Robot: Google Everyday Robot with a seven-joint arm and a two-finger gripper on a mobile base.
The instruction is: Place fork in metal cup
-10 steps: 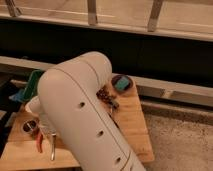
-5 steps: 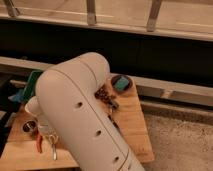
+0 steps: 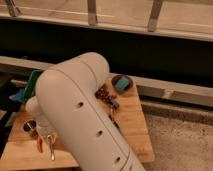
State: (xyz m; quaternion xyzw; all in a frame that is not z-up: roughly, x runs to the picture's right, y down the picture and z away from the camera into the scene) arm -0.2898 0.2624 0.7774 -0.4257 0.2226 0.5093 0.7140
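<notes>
— While that big white arm (image 3: 80, 115) fills the middle of the view, can you make out the gripper at all?

— Only just. The gripper is mostly hidden behind the arm, its fingertips showing just past the lower left edge, over the left half of the wooden table (image 3: 134, 131). Whether anything sits between its jaws, I cannot tell.

— And the fork?

— A slim silver fork (image 3: 52, 151) shows just past the arm's edge. It points toward the table's near edge.

— Where does the metal cup stand from there?

— The metal cup (image 3: 29, 125) is upright on the table, further out to the left of the gripper's hiding place. A red-orange carrot-like item (image 3: 39, 145) lies between it and the fork. The fork is outside the cup.

— Anything on the far side?

— Well away from the gripper, beyond the arm to the right, a dark bowl (image 3: 121, 82) sits near the table's back edge, with small reddish-brown pieces (image 3: 104, 93) just beside it.
</notes>
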